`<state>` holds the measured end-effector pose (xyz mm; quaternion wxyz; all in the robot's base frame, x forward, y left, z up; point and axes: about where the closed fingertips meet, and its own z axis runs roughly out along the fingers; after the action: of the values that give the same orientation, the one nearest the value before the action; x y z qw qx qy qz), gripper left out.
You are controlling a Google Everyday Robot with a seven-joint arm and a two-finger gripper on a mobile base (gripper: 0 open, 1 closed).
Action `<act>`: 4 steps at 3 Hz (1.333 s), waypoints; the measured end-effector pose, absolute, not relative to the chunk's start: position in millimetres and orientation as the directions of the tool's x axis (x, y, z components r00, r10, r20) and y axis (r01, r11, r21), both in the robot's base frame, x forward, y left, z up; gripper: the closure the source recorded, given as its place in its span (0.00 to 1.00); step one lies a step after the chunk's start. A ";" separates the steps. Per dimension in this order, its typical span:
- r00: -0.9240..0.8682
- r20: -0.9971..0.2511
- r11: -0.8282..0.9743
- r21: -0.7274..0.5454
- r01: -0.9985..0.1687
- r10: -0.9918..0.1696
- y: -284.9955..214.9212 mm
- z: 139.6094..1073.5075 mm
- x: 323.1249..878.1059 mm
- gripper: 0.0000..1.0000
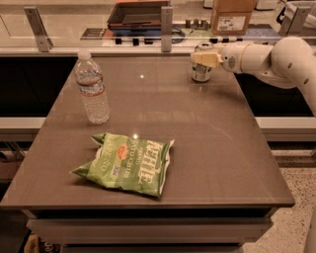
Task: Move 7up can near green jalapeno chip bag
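So, the 7up can (201, 73) is found standing upright at the far right corner of the brown surface (212, 143), pretty close to the back edge. The gripper (203, 59) is parked right at the can, reached in from the right on a white arm (276, 57), and a yellowish part of it is laid across the upper front of the can, so only the can's top rim and lower half are seen. Whether the jaws are clamped on the can or just sitting around it can't be told from this angle, tbh.

The green jalapeno chip bag (126, 164) is laid flat near the front edge, left of the middle, a bit crumpled, with its white lettering facing up and a small red-orange emblem shown on it. It's well apart from the can: the two are placed at roughly opposite corners.

A clear water bottle (92, 94) with a white cap is stood upright on the left side, beyond the bag and near it but not touching.

Behind the surface a light counter is seen, with a dark tray (138, 14) and a cardboard box (232, 14) set on it, and a metal post (166, 22) is fixed along the back edge. Speckled floor (296, 202) is visible at the lower right.
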<state>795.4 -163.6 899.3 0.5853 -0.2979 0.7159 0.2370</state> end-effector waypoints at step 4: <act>-0.158 -0.973 0.690 -0.003 -0.724 -0.170 -151.2 903.7 790.6 1.00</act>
<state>790.6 -151.2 903.7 0.5701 -0.3098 0.7211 0.2431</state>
